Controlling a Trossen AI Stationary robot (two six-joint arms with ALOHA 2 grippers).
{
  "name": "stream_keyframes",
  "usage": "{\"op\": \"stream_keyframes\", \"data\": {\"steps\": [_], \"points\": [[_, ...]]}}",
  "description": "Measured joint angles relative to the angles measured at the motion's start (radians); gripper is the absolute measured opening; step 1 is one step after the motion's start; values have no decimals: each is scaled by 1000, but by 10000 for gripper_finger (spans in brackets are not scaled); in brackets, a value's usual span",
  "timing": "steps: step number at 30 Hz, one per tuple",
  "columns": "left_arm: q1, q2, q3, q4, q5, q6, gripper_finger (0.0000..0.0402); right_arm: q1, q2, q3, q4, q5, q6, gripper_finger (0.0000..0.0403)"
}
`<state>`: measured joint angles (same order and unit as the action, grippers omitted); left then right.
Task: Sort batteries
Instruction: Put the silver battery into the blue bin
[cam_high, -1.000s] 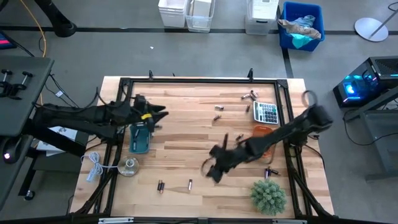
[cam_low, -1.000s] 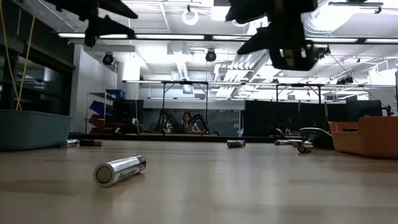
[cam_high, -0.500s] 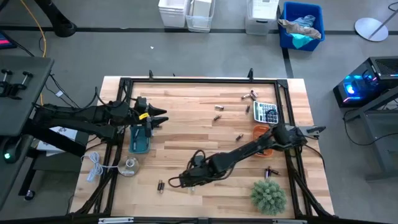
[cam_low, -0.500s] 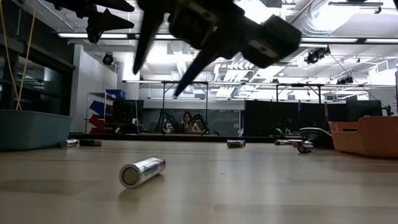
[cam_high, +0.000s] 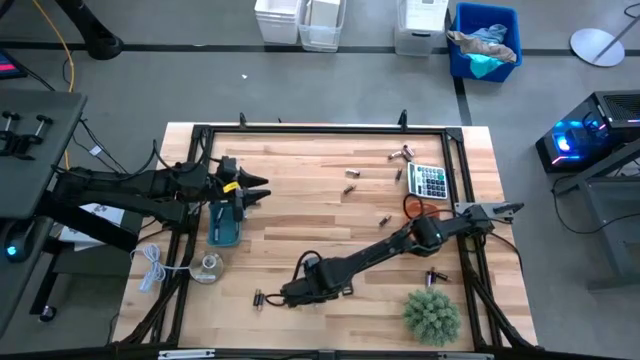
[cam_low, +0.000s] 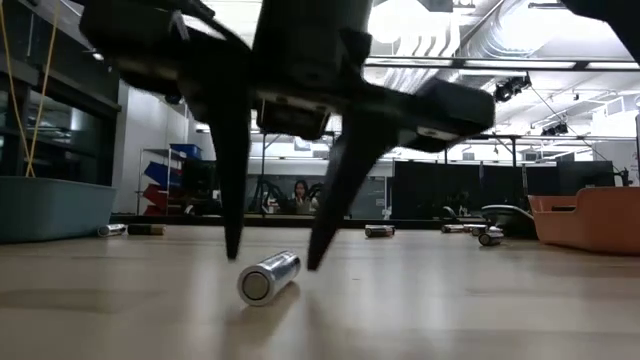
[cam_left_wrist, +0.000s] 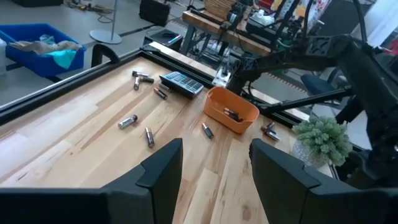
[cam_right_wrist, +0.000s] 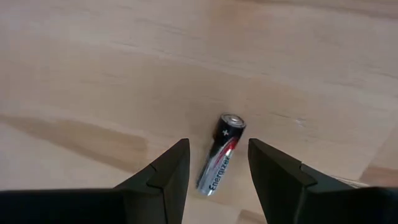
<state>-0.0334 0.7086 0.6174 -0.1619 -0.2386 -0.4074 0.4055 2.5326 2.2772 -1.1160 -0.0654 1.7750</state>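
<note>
Surface (cam_high: 300, 200): light wooden butcher-block top, dark metal frame around its edge.

Lying directly on it:
- Teal tray (cam_high: 225, 222) near the left edge.
- Orange tray (cam_left_wrist: 231, 109) on the right side, with small items inside.
- Grey calculator (cam_high: 428, 181) near the far right corner.
- Green artificial plant (cam_high: 432, 314) at the near right corner.
- Small clear round object (cam_high: 206, 267) and a coiled white cable (cam_high: 150, 266) near the left front.
- Batteries scattered singly: cluster by the calculator (cam_high: 402, 154), two mid-far (cam_high: 350, 181), one centre-right (cam_high: 384, 220), a pair near the plant (cam_high: 436, 276), a pair at the near edge (cam_high: 258, 298).
- Silver-and-black battery (cam_right_wrist: 221, 154) lying flat on bare wood, lengthwise between the right end effector's (cam_right_wrist: 214, 177) spread fingers.
</note>
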Motion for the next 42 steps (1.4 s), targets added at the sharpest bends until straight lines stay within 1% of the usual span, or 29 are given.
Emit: {"op": "stream_keyframes", "data": {"steps": [3, 5, 7, 8, 9, 10, 12, 14, 16, 17, 19, 21, 24, 26, 27, 29, 33, 35, 40, 42], "points": [[0, 0, 0, 2, 0, 0, 174, 7, 17, 0, -16, -18, -3, 157], [0, 0, 0, 4, 0, 0, 174, 11, 22, 1, -17, -14, -44, 146], [0, 0, 0, 18, 0, 0, 174, 11, 27, 2, -22, -11, -94, 113], [0, 0, 0, 32, -2, 0, 174, 9, 27, 2, -24, 1, -118, 85], [0, 0, 0, 51, -2, 0, 174, 5, 27, 2, -21, 21, -148, 52], [0, 0, 0, 77, -2, 0, 174, 0, 28, 9, -3, 52, -187, 32], [0, -5, 0, 144, 5, -1, 174, -25, 35, 40, 41, 118, -265, 29], [0, -12, 0, 243, 35, -13, 174, -71, 38, 59, 121, 237, -352, 32], [0, -23, 4, 356, 84, -41, 174, -121, 38, 77, 258, 311, -448, 31], [0, -24, 11, 432, 109, -60, 174, -145, 38, 78, 358, 324, -505, 31], [-1, -30, 20, 563, 153, -95, 174, -188, 37, 68, 580, 315, -603, 31], [-1, -30, 36, 681, 189, -125, 174, -230, 37, 48, 762, 307, -661, 31], [-1, -30, 52, 770, 222, -179, 174, -297, 37, 38, 914, 303, -725, 31], [-1, -30, 62, 800, 236, -192, 174, -335, 37, 38, 972, 293, -757, 31], [-1, -30, 62, 800, 236, -192, 174, -349, 37, 38, 988, 266, -766, 31], [0, -30, 63, 801, 236, -193, 174, -364, 37, 37, 1006, 212, -771, 31], [0, -27, 63, 798, 228, -194, 174, -382, 47, 37, 1085, 161, -785, 31], [0, -28, 63, 800, 216, -194, 174, -386, 59, 37, 1139, 161, -773, 31], [0, -28, 63, 812, 158, -192, 174, -386, 106, 37, 1165, 160, -737, 31], [0, -28, 63, 811, 136, -182, 174, -385, 132, 36, 1218, 149, -733, 31]]}}
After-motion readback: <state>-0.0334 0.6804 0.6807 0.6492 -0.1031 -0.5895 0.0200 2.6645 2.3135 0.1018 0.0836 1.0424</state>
